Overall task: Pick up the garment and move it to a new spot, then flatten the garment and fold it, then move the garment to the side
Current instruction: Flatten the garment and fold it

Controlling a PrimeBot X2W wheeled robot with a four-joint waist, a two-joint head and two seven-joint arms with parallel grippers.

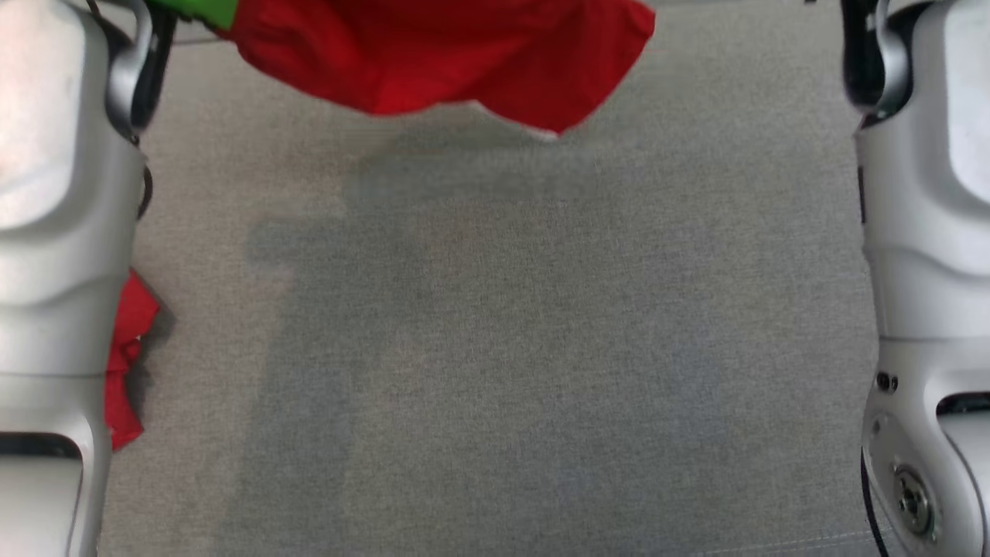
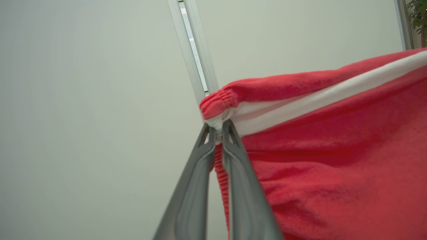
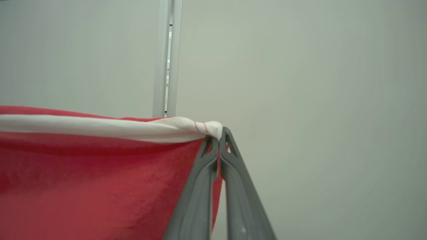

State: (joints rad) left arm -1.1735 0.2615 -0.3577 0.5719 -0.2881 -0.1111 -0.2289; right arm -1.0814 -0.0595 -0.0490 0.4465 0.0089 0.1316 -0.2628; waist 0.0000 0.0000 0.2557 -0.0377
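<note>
Forearms frame the head view. Down its left edge runs the pale left forearm (image 1: 54,232). Just beside it, low down, a strip of red cloth (image 1: 128,356) lies on the grey worktop (image 1: 495,371); whether that cloth belongs to the garment cannot be told. At the top, right of the forearm, is a small green patch (image 1: 197,9), too cropped to identify. Next to it, across the top middle, hangs the red garment (image 1: 433,54), blurred, its lower edge sagging, with a sliver of white at the lowest tip. A soft shadow (image 1: 464,178) lies on the worktop under it. The right forearm (image 1: 928,232) runs down the right edge.

In the left wrist view the left fingers (image 2: 223,133) are pressed together on the garment (image 2: 333,166), pinching the corner where a gathered red hem meets a white band (image 2: 333,90). From there the cloth stretches to the right, the band along its top. Behind is a pale wall (image 2: 83,100) with a metal strip (image 2: 195,50), and leaves (image 2: 418,13) in the top right corner.

In the right wrist view the garment (image 3: 83,183) takes the lower left. Its white band (image 3: 100,128) runs right to a twisted end, which the right fingers (image 3: 222,143) pinch, pressed together. The strip (image 3: 160,56) stands left of them.
</note>
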